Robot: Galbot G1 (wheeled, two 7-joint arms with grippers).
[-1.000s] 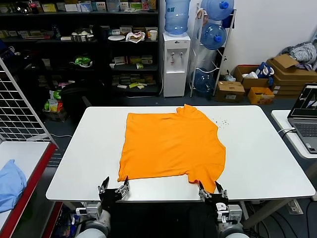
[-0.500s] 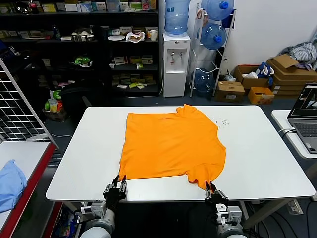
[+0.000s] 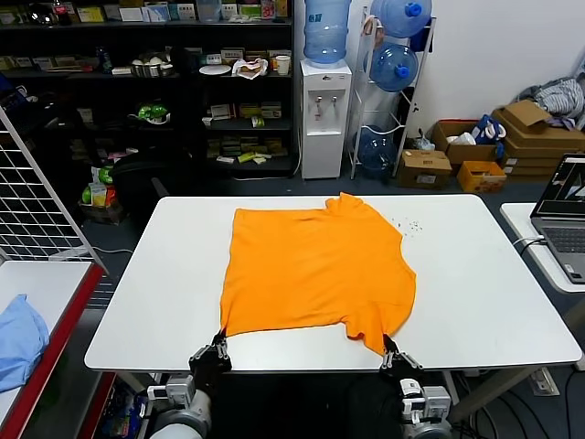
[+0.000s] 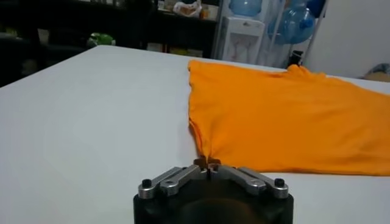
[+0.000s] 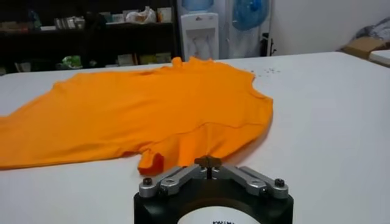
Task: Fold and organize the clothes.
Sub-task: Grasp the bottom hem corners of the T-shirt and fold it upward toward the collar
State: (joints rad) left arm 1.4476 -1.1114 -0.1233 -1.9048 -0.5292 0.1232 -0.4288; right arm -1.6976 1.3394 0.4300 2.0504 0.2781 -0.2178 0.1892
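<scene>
White table point(image 3: 164, 302), orange T-shirt point(image 3: 315, 270), corners pinched

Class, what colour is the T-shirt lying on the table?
Bright orange, plain on the side showing; the T-shirt shows best in the head view.

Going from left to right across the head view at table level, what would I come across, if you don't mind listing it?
Light blue cloth → left gripper, shut on the near left corner of the orange T-shirt → right gripper, shut on its near right corner → laptop.
</scene>
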